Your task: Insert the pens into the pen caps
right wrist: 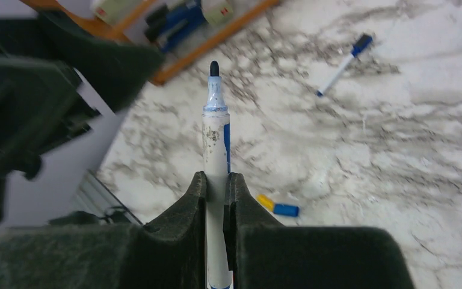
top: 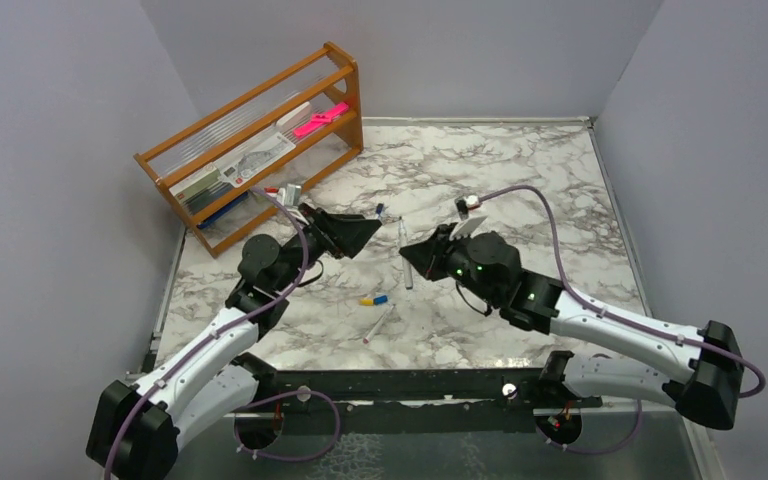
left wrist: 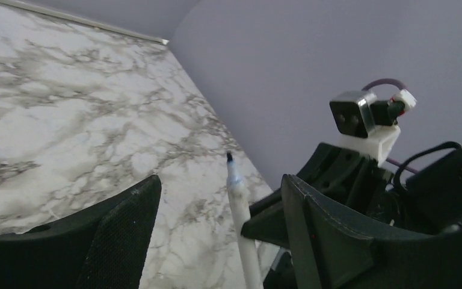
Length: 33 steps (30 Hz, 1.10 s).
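My right gripper is shut on a white pen with a bare dark-blue tip, held above the table; the pen also shows in the top view. My left gripper is open and empty, just left of that pen, whose tip shows between its fingers. A blue-capped pen lies behind the grippers. A red-tipped pen lies nearer the front. A yellow cap and a blue cap lie end to end on the marble.
A wooden rack stands at the back left with a flat pink object on top and small items at its foot. Grey walls close the table on three sides. The right wrist camera faces my left gripper.
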Available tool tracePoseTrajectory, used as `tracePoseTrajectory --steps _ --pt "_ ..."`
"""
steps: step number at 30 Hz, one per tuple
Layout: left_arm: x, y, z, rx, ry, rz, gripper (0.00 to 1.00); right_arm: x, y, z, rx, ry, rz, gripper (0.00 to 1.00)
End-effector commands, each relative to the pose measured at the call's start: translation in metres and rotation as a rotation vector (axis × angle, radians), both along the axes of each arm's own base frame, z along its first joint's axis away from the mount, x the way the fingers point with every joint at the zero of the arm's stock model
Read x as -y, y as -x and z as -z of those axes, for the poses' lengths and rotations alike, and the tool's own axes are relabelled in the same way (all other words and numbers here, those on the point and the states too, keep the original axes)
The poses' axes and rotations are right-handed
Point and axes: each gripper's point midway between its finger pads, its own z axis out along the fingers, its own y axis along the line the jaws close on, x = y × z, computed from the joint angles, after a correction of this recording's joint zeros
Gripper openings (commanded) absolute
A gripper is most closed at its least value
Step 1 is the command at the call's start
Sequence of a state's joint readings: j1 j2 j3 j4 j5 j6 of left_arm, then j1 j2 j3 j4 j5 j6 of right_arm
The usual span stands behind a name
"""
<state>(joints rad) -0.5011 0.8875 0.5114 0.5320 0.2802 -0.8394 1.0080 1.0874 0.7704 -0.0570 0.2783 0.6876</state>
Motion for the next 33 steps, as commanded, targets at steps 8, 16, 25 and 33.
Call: tracePoseTrajectory --steps 8,16,25,33 --pt "0.043 0.076 -0.049 0.187 0.187 0.34 0.78 0.011 -0.002 -0.117 0.308 -0.398 0.017 0.02" --pt "0.066 0.091 -0.041 0.238 0.161 0.418 0.78 0.008 0.001 -0.138 0.349 -0.427 -0.013 0.02" --pt "0.076 0.089 -0.044 0.245 0.167 0.43 0.31 -0.003 0.008 -0.137 0.34 -0.437 -0.075 0.02" --pt "0.075 0.092 -0.04 0.277 0.13 0.438 0.0 -0.002 0.01 -0.141 0.383 -0.365 -0.099 0.17"
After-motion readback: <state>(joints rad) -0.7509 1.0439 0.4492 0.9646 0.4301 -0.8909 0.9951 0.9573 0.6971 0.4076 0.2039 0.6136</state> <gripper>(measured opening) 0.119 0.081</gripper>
